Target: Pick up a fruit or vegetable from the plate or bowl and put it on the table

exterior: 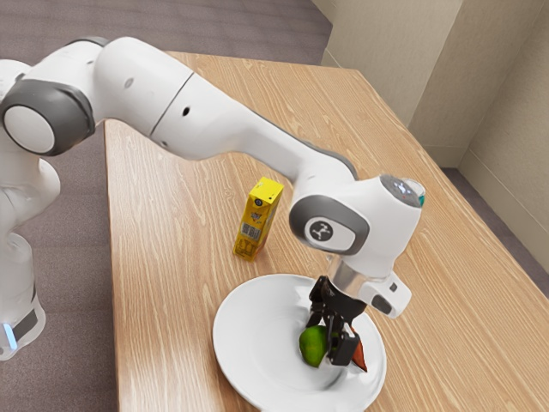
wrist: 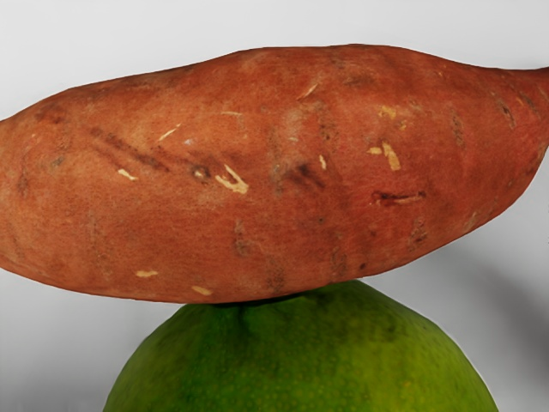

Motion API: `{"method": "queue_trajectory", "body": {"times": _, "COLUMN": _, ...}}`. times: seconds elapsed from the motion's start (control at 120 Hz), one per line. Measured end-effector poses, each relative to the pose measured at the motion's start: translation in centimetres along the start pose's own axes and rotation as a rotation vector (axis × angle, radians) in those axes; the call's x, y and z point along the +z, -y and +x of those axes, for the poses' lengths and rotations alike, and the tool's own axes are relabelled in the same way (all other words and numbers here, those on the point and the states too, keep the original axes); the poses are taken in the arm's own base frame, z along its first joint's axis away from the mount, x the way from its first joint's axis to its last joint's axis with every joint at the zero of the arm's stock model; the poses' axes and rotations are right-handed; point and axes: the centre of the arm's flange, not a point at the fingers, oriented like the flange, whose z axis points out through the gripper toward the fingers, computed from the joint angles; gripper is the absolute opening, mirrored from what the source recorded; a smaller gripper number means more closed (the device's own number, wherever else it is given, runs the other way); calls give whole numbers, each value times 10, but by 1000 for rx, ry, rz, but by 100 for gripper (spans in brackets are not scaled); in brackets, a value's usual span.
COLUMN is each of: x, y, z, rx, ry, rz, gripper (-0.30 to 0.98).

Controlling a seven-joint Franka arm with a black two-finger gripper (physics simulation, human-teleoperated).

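Down at the white plate [exterior: 249, 348] with the black gripper [exterior: 326, 345], close in on a green fruit [exterior: 311, 346], at what looks like the picking step of a move from plate to table [exterior: 176, 266]. Impossible to tell from here whether open around the fruit or already closed on it. Seen within the plate's rim, not out on the wood. Lying just beside the green fruit, a reddish sweet potato [wrist: 274, 172], perhaps close enough to get nudged during the lift. Standing upright beyond the rim, nearer the arm's base, a yellow carton [exterior: 257, 219], best left untouched. Called for next, by the look of it: a firm, centred grip on the rounded skin, then a straight lift well above the rim before any sideways travel, and finally a gentle lowering onto bare wood, with care against rolling after release.
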Motion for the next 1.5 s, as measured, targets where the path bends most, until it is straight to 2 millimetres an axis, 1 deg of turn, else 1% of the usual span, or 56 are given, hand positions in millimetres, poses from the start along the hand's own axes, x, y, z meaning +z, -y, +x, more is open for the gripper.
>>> {"method": "queue_trajectory", "body": {"times": 0.233, "x": 2, "y": -3, "z": -1, "rx": 6, "ry": 1, "rz": -2, "gripper": 68}}
{"method": "queue_trajectory", "body": {"times": 0.308, "x": 2, "y": -4, "z": -1, "rx": 6, "ry": -1, "rz": -3, "gripper": 52}}
{"method": "queue_trajectory", "body": {"times": 0.333, "x": 2, "y": -4, "z": -1, "rx": 6, "ry": -2, "rz": -3, "gripper": 49}}
{"method": "queue_trajectory", "body": {"times": 0.483, "x": 0, "y": -5, "z": -1, "rx": 8, "ry": -8, "rz": -1, "gripper": 41}}
{"method": "queue_trajectory", "body": {"times": 0.533, "x": -4, "y": -8, "z": -1, "rx": 12, "ry": -17, "rz": -3, "gripper": 39}}
{"method": "queue_trajectory", "body": {"times": 0.583, "x": -14, "y": -11, "z": -1, "rx": 19, "ry": -36, "rz": -6, "gripper": 39}}
{"method": "queue_trajectory", "body": {"times": 0.667, "x": -23, "y": -11, "z": 0, "rx": 24, "ry": -55, "rz": -1, "gripper": 39}}
{"method": "queue_trajectory", "body": {"times": 0.7, "x": -30, "y": -9, "z": 1, "rx": 26, "ry": -70, "rz": 7, "gripper": 38}}
{"method": "queue_trajectory", "body": {"times": 0.717, "x": -39, "y": -7, "z": 1, "rx": 27, "ry": -84, "rz": 13, "gripper": 37}}
{"method": "queue_trajectory", "body": {"times": 0.75, "x": -61, "y": 1, "z": 5, "rx": 26, "ry": -124, "rz": 24, "gripper": 36}}
{"method": "queue_trajectory", "body": {"times": 0.767, "x": -80, "y": 3, "z": 10, "rx": 27, "ry": -159, "rz": 27, "gripper": 35}}
{"method": "queue_trajectory", "body": {"times": 0.792, "x": -107, "y": 1, "z": 21, "rx": 35, "ry": -216, "rz": 36, "gripper": 35}}
{"method": "queue_trajectory", "body": {"times": 0.817, "x": -128, "y": -2, "z": 35, "rx": 46, "ry": -265, "rz": 41, "gripper": 37}}
{"method": "queue_trajectory", "body": {"times": 0.842, "x": -142, "y": -6, "z": 55, "rx": 61, "ry": -307, "rz": 36, "gripper": 39}}
{"method": "queue_trajectory", "body": {"times": 0.858, "x": -144, "y": -7, "z": 71, "rx": 69, "ry": -324, "rz": 32, "gripper": 40}}
{"method": "queue_trajectory", "body": {"times": 0.892, "x": -140, "y": 4, "z": 98, "rx": 70, "ry": -337, "rz": 29, "gripper": 40}}
{"method": "queue_trajectory", "body": {"times": 0.917, "x": -128, "y": 22, "z": 118, "rx": 56, "ry": -327, "rz": 33, "gripper": 41}}
{"method": "queue_trajectory", "body": {"times": 0.967, "x": -95, "y": 61, "z": 150, "rx": 23, "ry": -290, "rz": 51, "gripper": 39}}
{"method": "queue_trajectory", "body": {"times": 1.008, "x": -59, "y": 94, "z": 175, "rx": -3, "ry": -255, "rz": 68, "gripper": 39}}
{"method": "queue_trajectory", "body": {"times": 1.05, "x": -30, "y": 117, "z": 191, "rx": -13, "ry": -233, "rz": 80, "gripper": 37}}
{"method": "queue_trajectory", "body": {"times": 1.092, "x": -16, "y": 127, "z": 198, "rx": -9, "ry": -226, "rz": 88, "gripper": 36}}
{"method": "queue_trajectory", "body": {"times": 1.108, "x": -13, "y": 129, "z": 200, "rx": -5, "ry": -226, "rz": 91, "gripper": 38}}
{"method": "queue_trajectory", "body": {"times": 1.15, "x": -8, "y": 131, "z": 202, "rx": 8, "ry": -229, "rz": 96, "gripper": 42}}
{"method": "queue_trajectory", "body": {"times": 1.2, "x": -7, "y": 131, "z": 204, "rx": 27, "ry": -236, "rz": 103, "gripper": 42}}
{"method": "queue_trajectory", "body": {"times": 1.225, "x": -7, "y": 131, "z": 204, "rx": 38, "ry": -240, "rz": 108, "gripper": 48}}
{"method": "queue_trajectory", "body": {"times": 1.342, "x": -24, "y": 129, "z": 204, "rx": 88, "ry": -279, "rz": 123, "gripper": 59}}
{"method": "queue_trajectory", "body": {"times": 1.433, "x": -30, "y": 128, "z": 204, "rx": 121, "ry": -291, "rz": 131, "gripper": 64}}
{"method": "queue_trajectory", "body": {"times": 1.5, "x": -32, "y": 123, "z": 202, "rx": 148, "ry": -295, "rz": 136, "gripper": 66}}
